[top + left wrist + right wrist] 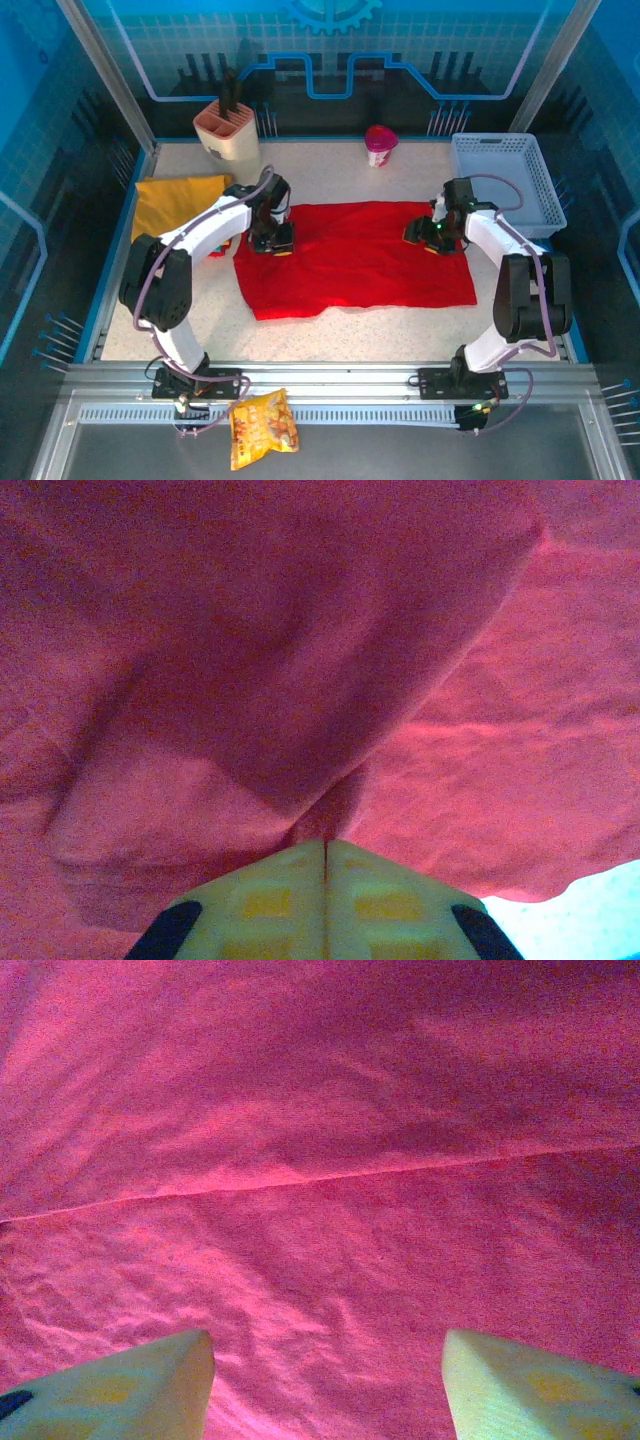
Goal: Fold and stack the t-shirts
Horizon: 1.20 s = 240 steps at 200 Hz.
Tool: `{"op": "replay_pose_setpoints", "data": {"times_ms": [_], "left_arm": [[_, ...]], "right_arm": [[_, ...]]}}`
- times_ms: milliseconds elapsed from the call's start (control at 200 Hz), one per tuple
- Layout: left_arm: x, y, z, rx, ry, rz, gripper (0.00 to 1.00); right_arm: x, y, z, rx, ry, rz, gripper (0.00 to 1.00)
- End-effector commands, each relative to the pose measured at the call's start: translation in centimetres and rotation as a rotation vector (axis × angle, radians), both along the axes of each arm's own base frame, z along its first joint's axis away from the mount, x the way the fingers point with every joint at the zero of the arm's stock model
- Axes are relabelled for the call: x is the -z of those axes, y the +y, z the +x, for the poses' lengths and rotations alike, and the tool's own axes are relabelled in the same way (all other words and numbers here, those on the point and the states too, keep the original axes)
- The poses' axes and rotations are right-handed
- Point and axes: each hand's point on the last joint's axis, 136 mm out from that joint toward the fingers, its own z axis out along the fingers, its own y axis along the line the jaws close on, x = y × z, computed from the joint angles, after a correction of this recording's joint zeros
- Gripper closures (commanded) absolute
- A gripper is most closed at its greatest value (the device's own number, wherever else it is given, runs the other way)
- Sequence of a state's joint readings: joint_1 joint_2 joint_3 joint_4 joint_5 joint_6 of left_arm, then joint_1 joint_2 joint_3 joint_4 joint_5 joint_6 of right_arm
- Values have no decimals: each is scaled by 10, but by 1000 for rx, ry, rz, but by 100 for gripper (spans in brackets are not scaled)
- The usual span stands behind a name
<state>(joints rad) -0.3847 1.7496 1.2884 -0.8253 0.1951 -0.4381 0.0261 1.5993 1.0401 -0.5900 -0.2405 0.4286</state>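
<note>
Left fingers (270,905) of mine pinch the red t-shirt (360,260); my right fingers (130,1380) are wide open over it. I should grab before folding.

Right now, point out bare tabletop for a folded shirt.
Widest bare strip: between the red t-shirt and the arm bases. A narrower one lies behind it, from utensil holder to pink cup. Crowded: left end effector, right end effector at its far corners.

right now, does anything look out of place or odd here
A yellow-orange snack bag lies off the table, on the metal ledge by the left arm's base, apart from everything else. The red t-shirt and yellow t-shirt look normal.
</note>
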Motion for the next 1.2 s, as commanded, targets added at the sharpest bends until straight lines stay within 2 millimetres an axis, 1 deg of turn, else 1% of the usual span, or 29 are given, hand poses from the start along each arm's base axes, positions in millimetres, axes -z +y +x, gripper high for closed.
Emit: {"op": "replay_pose_setpoints", "data": {"times_ms": [0,50,130,245,280,325,380,470,495,575,740,850,1021,1196], "left_arm": [[18,-16,-12,18,89,-119,88],[30,-12,-12,-9,113,-107,87],[37,-2,-4,-61,90,-94,83],[30,23,10,-123,22,9,79],[26,27,13,-129,4,32,79],[20,29,16,-127,-11,42,73],[12,26,17,-109,-28,41,71],[-3,10,17,-32,-83,37,70],[-6,3,14,1,-95,40,70],[-8,-8,7,72,-112,94,69],[4,-25,-7,153,-124,199,65],[19,-22,-8,162,-121,312,64],[36,-22,-9,196,-102,460,64],[43,-29,-14,212,-81,476,65]], "right_arm": [[-1,4,1,-16,1,12,37],[-1,5,1,-17,4,14,37],[-2,6,0,-22,4,12,38],[-3,4,-2,-26,4,3,38],[-2,5,-3,-28,5,2,38],[-3,4,-3,-26,3,0,38],[-3,4,-3,-26,3,1,38],[-2,5,-3,-27,4,2,38],[-1,5,-3,-27,4,3,38],[-1,6,-2,-25,6,8,37],[-1,5,-3,-24,5,-1,34],[-2,4,-3,-24,5,-5,29],[-2,5,-3,-26,6,1,28],[-2,4,-4,-25,3,-5,28]]}}
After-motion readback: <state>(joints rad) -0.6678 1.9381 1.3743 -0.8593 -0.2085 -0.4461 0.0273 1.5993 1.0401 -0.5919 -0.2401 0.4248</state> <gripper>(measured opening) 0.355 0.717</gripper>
